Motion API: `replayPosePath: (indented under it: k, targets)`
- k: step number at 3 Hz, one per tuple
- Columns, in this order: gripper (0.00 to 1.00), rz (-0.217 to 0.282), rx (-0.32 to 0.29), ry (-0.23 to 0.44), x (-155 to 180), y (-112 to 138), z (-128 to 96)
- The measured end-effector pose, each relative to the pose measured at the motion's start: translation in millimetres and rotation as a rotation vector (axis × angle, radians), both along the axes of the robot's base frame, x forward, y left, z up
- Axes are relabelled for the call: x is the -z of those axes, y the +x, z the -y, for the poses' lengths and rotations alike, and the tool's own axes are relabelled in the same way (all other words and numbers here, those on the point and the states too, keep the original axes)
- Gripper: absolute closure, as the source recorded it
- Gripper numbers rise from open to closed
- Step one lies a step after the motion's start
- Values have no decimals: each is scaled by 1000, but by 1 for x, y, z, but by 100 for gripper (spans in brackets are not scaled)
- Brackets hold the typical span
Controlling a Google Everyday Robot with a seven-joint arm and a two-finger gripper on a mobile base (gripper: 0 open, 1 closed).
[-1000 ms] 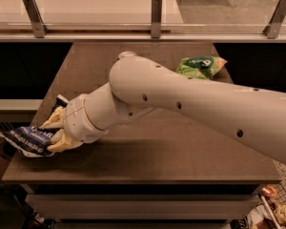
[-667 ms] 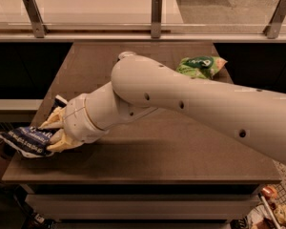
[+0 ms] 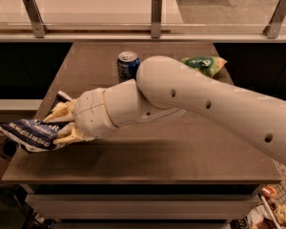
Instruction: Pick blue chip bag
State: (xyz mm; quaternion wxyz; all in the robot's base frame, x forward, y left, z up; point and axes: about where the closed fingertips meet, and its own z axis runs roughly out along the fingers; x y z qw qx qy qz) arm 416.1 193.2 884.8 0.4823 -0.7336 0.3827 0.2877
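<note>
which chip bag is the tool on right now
The blue chip bag, held by the tool at the left edge of the table; the green chip bag lies apart at the far right.

Blue chip bag (image 3: pixel 26 132) partly hidden in the clasp of the gripper (image 3: pixel 56 129) at the table's (image 3: pixel 181 156) left edge, soda can (image 3: pixel 127 63) base behind arm (image 3: pixel 205 104), arm cropped right

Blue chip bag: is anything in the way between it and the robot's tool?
Nothing visible is. The tool is right at the blue chip bag, at the left edge of the table. The soda can and green chip bag sit farther back.
</note>
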Motion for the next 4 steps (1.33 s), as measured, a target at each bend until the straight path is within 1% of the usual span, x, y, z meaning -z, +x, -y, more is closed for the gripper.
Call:
replayPosePath:
  k: [1, 2, 3, 4]
  targets:
    - [100, 65, -11, 74, -18, 6, 17]
    - [100, 132, 2, 137, -41, 9, 36]
    - [100, 190, 20, 171, -62, 5, 50]
    - [100, 227, 33, 214, -78, 3, 60]
